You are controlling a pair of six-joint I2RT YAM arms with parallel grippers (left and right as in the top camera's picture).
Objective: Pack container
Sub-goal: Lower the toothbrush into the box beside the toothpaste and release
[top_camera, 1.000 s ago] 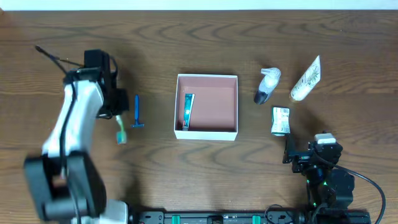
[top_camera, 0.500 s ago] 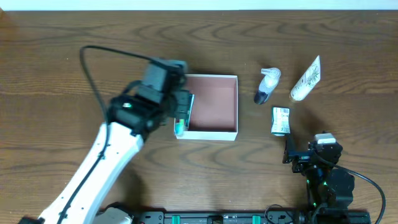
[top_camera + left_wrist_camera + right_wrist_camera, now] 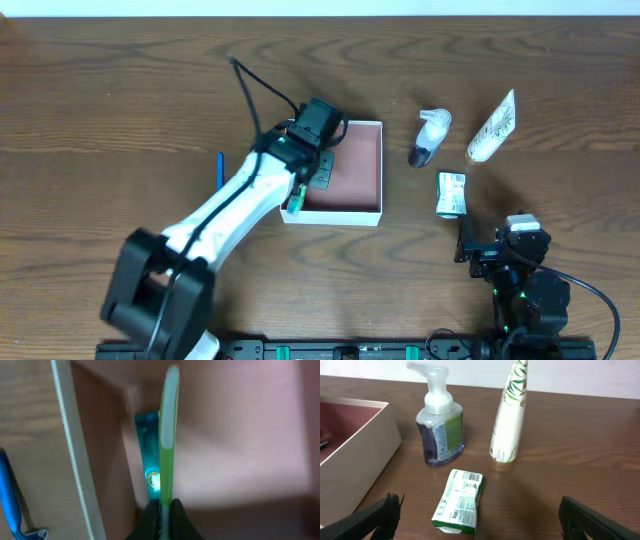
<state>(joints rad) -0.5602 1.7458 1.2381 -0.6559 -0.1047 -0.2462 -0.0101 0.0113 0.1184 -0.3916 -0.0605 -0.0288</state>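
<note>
Container (image 3: 362, 165), white-walled and pink-floored, sits mid-counter as the left arm arrives above its left side with a second item. A second ago that arm was out at the left of the counter (image 3: 120, 60), over the green toothbrush (image 3: 167, 435) and the blue razor (image 3: 220, 168). Now the toothbrush hangs over the pink floor, directly above the teal tube (image 3: 146, 455) already lying inside, while the razor remains on the wood outside the left wall. By these views, one piece is packed, a second needs only a release, and the rest wait.

The left arm stretches diagonally from its base at lower left, wrist over the box. The left claw (image 3: 162, 512) is clenched on one end of the toothbrush, whose length runs out ahead, parallel to the wall. The right arm sits folded at lower right, its right claw (image 3: 468, 243) spread wide and empty, facing the pump bottle (image 3: 439, 430), leaf-printed tube (image 3: 507, 425) and soap packet (image 3: 460, 502).
</note>
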